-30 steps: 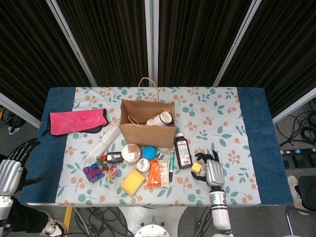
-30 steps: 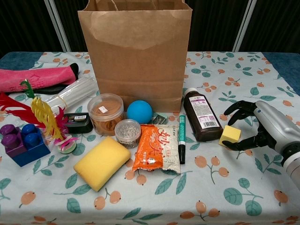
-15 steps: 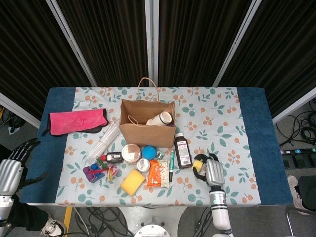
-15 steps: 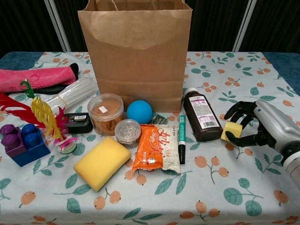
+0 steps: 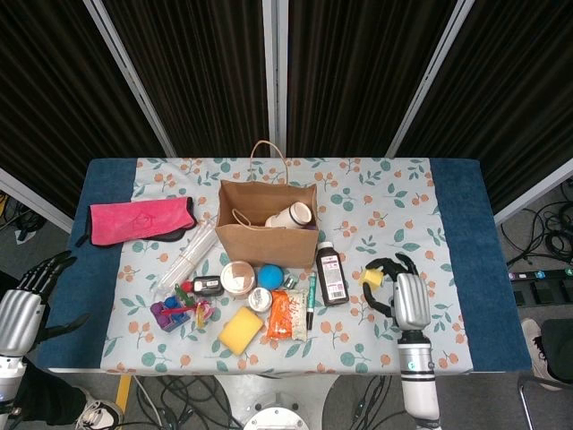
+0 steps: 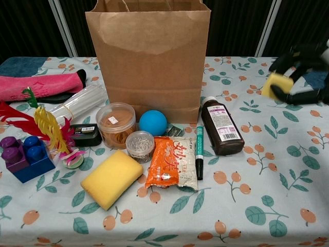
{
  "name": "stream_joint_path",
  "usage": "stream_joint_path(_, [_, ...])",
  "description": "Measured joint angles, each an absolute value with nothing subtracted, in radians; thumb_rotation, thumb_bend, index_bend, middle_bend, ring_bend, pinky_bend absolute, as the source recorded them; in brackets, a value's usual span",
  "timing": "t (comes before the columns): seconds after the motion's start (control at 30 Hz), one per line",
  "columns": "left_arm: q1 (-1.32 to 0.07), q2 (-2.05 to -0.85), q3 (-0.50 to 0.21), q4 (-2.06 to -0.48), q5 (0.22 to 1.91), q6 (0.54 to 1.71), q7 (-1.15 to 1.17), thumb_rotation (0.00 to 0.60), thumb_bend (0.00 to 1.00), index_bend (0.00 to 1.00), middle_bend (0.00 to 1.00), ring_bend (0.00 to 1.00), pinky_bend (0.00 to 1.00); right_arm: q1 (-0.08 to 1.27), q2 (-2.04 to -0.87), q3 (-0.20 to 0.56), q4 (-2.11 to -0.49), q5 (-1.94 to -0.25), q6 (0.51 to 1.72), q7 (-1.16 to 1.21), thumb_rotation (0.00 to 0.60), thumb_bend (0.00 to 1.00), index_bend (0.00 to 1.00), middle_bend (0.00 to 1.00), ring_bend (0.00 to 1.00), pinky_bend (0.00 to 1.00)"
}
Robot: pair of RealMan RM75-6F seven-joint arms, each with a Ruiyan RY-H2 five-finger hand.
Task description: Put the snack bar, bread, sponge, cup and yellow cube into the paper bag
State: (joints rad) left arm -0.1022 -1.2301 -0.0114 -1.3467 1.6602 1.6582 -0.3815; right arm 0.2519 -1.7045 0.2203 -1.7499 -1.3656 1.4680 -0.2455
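Your right hand (image 6: 300,72) pinches the yellow cube (image 6: 276,85) clear of the counter (image 5: 461,269), while the paper bag (image 6: 149,56), mouth upward, stands well to its left.

Paper bag (image 6: 148,59): matt brown kraft paper, lightly creased. Sponge (image 6: 111,178): yellow foam, matt, finely porous. Yellow cube (image 6: 276,85): matt, foam-like, pinched in my right hand (image 6: 303,72), whose fingers are black and back is smooth silver-grey. Snack packet (image 6: 172,162): glossy orange and white plastic film. Bottle (image 6: 221,134): dark glossy plastic, paper label. Tablecloth (image 6: 247,206): printed matt cloth.
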Motion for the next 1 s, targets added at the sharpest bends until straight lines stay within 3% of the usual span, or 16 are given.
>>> stream_joint_path(0.23, [-0.107,-1.226,-0.019,-1.353,1.652,1.652,-0.378,0.6,0.16,0.2,0.23,0.18,0.22,0.375,-1.625,0.422,-2.005,-1.358,1.46,-0.487,0.6,0.3,0.43,0.46,0.45,0.18])
stream_joint_path(0.47, [-0.112,-1.222,-0.032,-1.344,1.626,1.639,-0.387,0.6,0.16,0.2,0.23,0.18,0.22,0.631,-1.712,0.591,-1.957,-1.209,1.407,-0.688,0.6,0.3,0.43,0.46,0.45,0.18])
stream_joint_path(0.63, [-0.117,-1.225,-0.042,-1.332,1.609,1.627,-0.394,0.6,0.16,0.2,0.23,0.18,0.22,0.759,-1.779,0.638,-1.815,-1.133,1.375,-0.731,0.6,0.28,0.44,0.45,0.45,0.18])
stream_joint_path(0.7, [-0.12,-1.227,-0.047,-1.328,1.605,1.623,-0.396,0.6,0.16,0.2,0.23,0.18,0.22,0.804,-1.805,0.651,-1.746,-1.098,1.359,-0.736,0.6,0.23,0.43,0.44,0.43,0.16])
stream_joint_path(0.87, [-0.127,-1.226,-0.055,-1.326,1.599,1.618,-0.398,0.6,0.16,0.2,0.23,0.18,0.22,0.868,-1.841,0.655,-1.647,-1.01,1.298,-0.715,0.6,0.02,0.34,0.37,0.33,0.1])
stream_joint_path(1.0, [-0.128,-1.225,-0.056,-1.327,1.597,1.616,-0.399,0.6,0.16,0.2,0.23,0.18,0.22,0.882,-1.829,0.633,-1.642,-0.997,1.269,-0.676,0.6,0.0,0.3,0.3,0.21,0.03])
